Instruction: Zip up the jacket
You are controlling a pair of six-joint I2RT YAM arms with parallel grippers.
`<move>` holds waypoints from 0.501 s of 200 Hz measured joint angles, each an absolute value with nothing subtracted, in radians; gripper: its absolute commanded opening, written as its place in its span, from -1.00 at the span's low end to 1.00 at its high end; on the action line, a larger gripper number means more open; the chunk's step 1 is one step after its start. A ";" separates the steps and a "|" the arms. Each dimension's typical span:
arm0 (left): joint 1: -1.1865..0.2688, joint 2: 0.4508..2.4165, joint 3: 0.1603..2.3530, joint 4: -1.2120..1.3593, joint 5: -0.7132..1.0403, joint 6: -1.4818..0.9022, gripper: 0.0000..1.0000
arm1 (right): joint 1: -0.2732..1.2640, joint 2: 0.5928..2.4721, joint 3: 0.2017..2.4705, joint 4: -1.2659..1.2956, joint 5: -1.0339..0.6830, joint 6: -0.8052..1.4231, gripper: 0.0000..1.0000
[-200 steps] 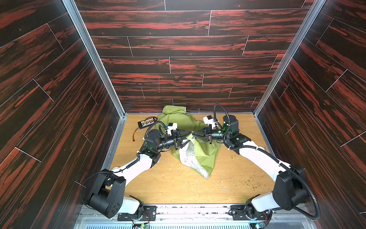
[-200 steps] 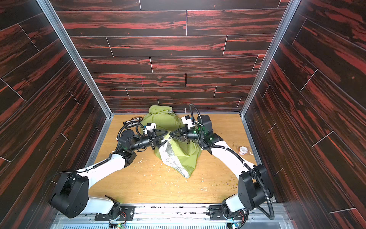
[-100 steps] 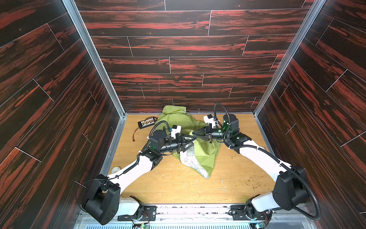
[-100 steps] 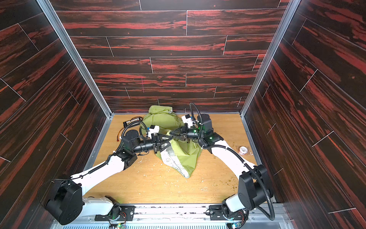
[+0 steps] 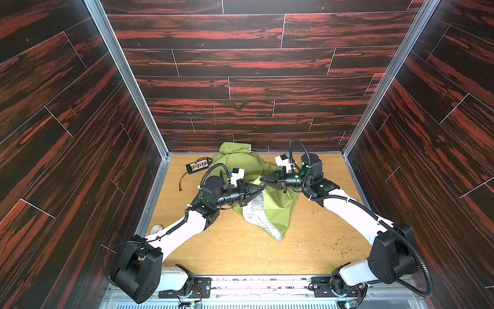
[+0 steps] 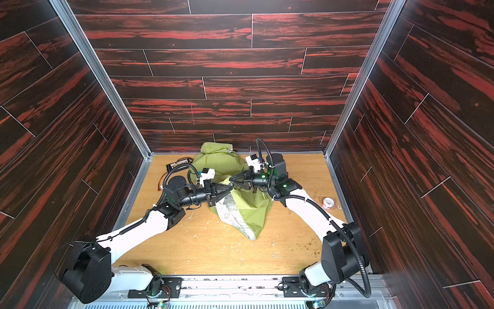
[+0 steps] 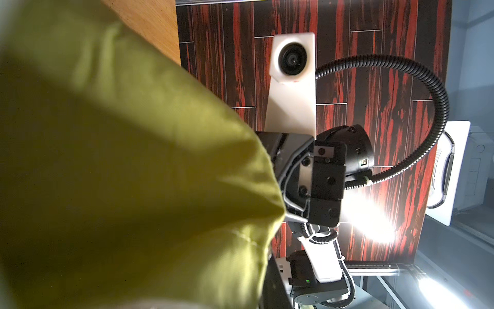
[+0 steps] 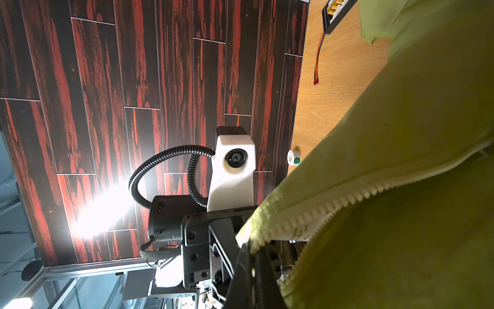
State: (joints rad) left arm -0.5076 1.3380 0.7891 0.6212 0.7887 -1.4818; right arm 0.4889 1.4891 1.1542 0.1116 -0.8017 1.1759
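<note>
Olive jacket lies long axis back-to-front, narrow end nearest.

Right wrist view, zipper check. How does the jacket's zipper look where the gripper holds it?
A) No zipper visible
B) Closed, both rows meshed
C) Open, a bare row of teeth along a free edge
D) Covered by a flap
C: a bare row of zipper teeth runs along the free edge of the jacket, meshed with nothing, and it ends by the right gripper.
</note>
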 measured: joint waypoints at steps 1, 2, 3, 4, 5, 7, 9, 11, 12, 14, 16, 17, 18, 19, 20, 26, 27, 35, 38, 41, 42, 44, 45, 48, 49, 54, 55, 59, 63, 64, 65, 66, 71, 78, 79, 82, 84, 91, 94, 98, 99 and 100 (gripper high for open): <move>-0.508 1.338 0.789 0.621 0.788 -1.481 -1.00 | 0.489 1.489 1.154 0.112 -0.802 1.176 -0.88; -0.508 1.338 0.788 0.621 0.788 -1.481 -1.00 | 0.489 1.489 1.154 0.111 -0.802 1.176 -0.87; -0.508 1.337 0.788 0.621 0.787 -1.481 -1.00 | 0.489 1.489 1.154 0.111 -0.802 1.176 -0.86; -0.508 1.337 0.787 0.621 0.786 -1.481 -1.00 | 0.489 1.489 1.154 0.111 -0.802 1.176 -0.85; -0.508 1.336 0.787 0.621 0.786 -1.481 -1.00 | 0.489 1.489 1.154 0.110 -0.802 1.176 -0.83; -0.508 1.335 0.786 0.621 0.785 -1.480 -1.00 | 0.489 1.489 1.154 0.110 -0.802 1.176 -0.81; -0.508 1.334 0.785 0.621 0.784 -1.479 -1.00 | 0.489 1.489 1.154 0.109 -0.802 1.177 -0.78; -0.508 1.333 0.784 0.620 0.783 -1.478 -1.00 | 0.489 1.489 1.154 0.109 -0.803 1.176 -0.76; -0.508 1.332 0.783 0.620 0.783 -1.477 -1.00 | 0.489 1.489 1.154 0.109 -0.803 1.175 -0.75; -0.508 1.332 0.783 0.620 0.782 -1.477 -1.00 | 0.489 1.489 1.154 0.109 -0.804 1.175 -0.73; -0.508 1.330 0.782 0.620 0.782 -1.477 -1.00 | 0.489 1.489 1.154 0.109 -0.805 1.176 -0.70; -0.508 1.330 0.782 0.620 0.781 -1.476 -1.00 | 0.490 1.489 1.154 0.108 -0.805 1.177 -0.69; -0.508 1.329 0.782 0.620 0.780 -1.475 -1.00 | 0.490 1.489 1.154 0.108 -0.805 1.176 -0.68; -0.508 1.328 0.781 0.620 0.780 -1.475 -1.00 | 0.490 1.489 1.154 0.109 -0.805 1.175 -0.68; -0.508 1.328 0.781 0.620 0.780 -1.474 -1.00 | 0.490 1.489 1.154 0.109 -0.806 1.172 -0.67; -0.508 1.325 0.780 0.619 0.776 -1.473 -1.00 | 0.491 1.489 1.154 0.109 -0.808 1.172 -0.63; -0.508 1.324 0.780 0.619 0.776 -1.473 -1.00 | 0.491 1.489 1.154 0.110 -0.809 1.171 -0.63; -0.508 1.320 0.780 0.618 0.774 -1.470 -1.00 | 0.491 1.489 1.154 0.111 -0.811 1.173 -0.60; -0.508 1.319 0.780 0.617 0.773 -1.469 -1.00 | 0.491 1.489 1.154 0.110 -0.811 1.174 -0.59; -0.508 1.318 0.780 0.617 0.773 -1.468 -1.00 | 0.491 1.489 1.154 0.110 -0.812 1.172 -0.57; -0.508 1.317 0.780 0.617 0.773 -1.468 -1.00 | 0.491 1.489 1.154 0.110 -0.812 1.172 -0.56; -0.508 1.317 0.780 0.617 0.772 -1.467 -1.00 | 0.491 1.489 1.154 0.110 -0.812 1.174 -0.55; -0.508 1.317 0.780 0.617 0.772 -1.467 -1.00 | 0.491 1.489 1.154 0.110 -0.813 1.174 -0.55; -0.508 1.316 0.780 0.617 0.770 -1.466 -1.00 | 0.491 1.489 1.154 0.110 -0.813 1.172 -0.54; -0.508 1.315 0.780 0.616 0.770 -1.466 -1.00 | 0.491 1.489 1.154 0.111 -0.814 1.173 -0.54; -0.508 1.314 0.780 0.615 0.769 -1.465 -1.00 | 0.491 1.489 1.154 0.111 -0.815 1.172 -0.52; -0.508 1.314 0.780 0.615 0.769 -1.465 -1.00 | 0.491 1.489 1.154 0.112 -0.816 1.172 -0.52; -0.508 1.314 0.780 0.615 0.768 -1.465 -1.00 | 0.491 1.489 1.154 0.112 -0.816 1.174 -0.52; -0.507 1.314 0.780 0.615 0.767 -1.465 -1.00 | 0.491 1.489 1.154 0.112 -0.818 1.172 -0.52; -0.507 1.314 0.780 0.615 0.767 -1.465 -1.00 | 0.491 1.489 1.154 0.112 -0.818 1.173 -0.52; -0.507 1.314 0.780 0.615 0.767 -1.465 -1.00 | 0.491 1.489 1.154 0.112 -0.818 1.173 -0.52; -0.507 1.314 0.780 0.614 0.767 -1.465 -1.00 | 0.491 1.489 1.154 0.112 -0.818 1.173 -0.53; -0.507 1.314 0.780 0.614 0.766 -1.465 -1.00 | 0.491 1.489 1.154 0.112 -0.819 1.173 -0.57; -0.507 1.314 0.780 0.613 0.766 -1.465 -1.00 | 0.491 1.489 1.154 0.112 -0.820 1.172 -0.61; -0.507 1.314 0.780 0.613 0.766 -1.465 -1.00 | 0.491 1.489 1.154 0.112 -0.820 1.174 -0.61; -0.507 1.314 0.780 0.613 0.766 -1.465 -1.00 | 0.491 1.489 1.154 0.112 -0.820 1.173 -0.62; -0.507 1.314 0.780 0.613 0.766 -1.465 -1.00 | 0.491 1.489 1.154 0.112 -0.820 1.172 -0.63; -0.507 1.314 0.780 0.613 0.766 -1.465 -1.00 | 0.491 1.489 1.154 0.112 -0.820 1.173 -0.69; -0.507 1.314 0.780 0.613 0.766 -1.465 -1.00 | 0.491 1.489 1.154 0.112 -0.820 1.174 -0.74; -0.507 1.314 0.780 0.613 0.766 -1.465 -1.00 | 0.491 1.489 1.154 0.113 -0.821 1.172 -0.82; -0.507 1.314 0.780 0.613 0.766 -1.465 -1.00 | 0.491 1.489 1.154 0.113 -0.821 1.174 -0.84; -0.507 1.314 0.780 0.613 0.766 -1.465 -1.00 | 0.491 1.489 1.154 0.112 -0.821 1.176 -0.86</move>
State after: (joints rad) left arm -0.5068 1.3136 0.7799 0.6132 0.7662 -1.4651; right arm 0.4908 1.4891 1.1542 0.1123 -0.8207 1.1755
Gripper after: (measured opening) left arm 0.072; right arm 0.156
